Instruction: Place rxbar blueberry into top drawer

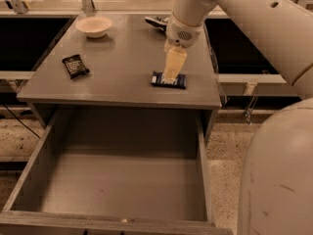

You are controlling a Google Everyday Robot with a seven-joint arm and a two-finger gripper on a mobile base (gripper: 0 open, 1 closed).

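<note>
The rxbar blueberry [168,80], a small flat dark-blue bar with white lettering, lies on the grey cabinet top [117,72] near its front right. My gripper [171,76] points straight down onto the middle of the bar, a little way above it, and hides its centre. The top drawer [122,185] is pulled wide open below the cabinet's front edge, with nothing in it that I can see.
A black-wrapped bar [75,65] lies at the left of the cabinet top. A white bowl [93,26] stands at the back left. A dark object [155,21] lies at the back behind my wrist. My arm's large white body [279,170] fills the right side.
</note>
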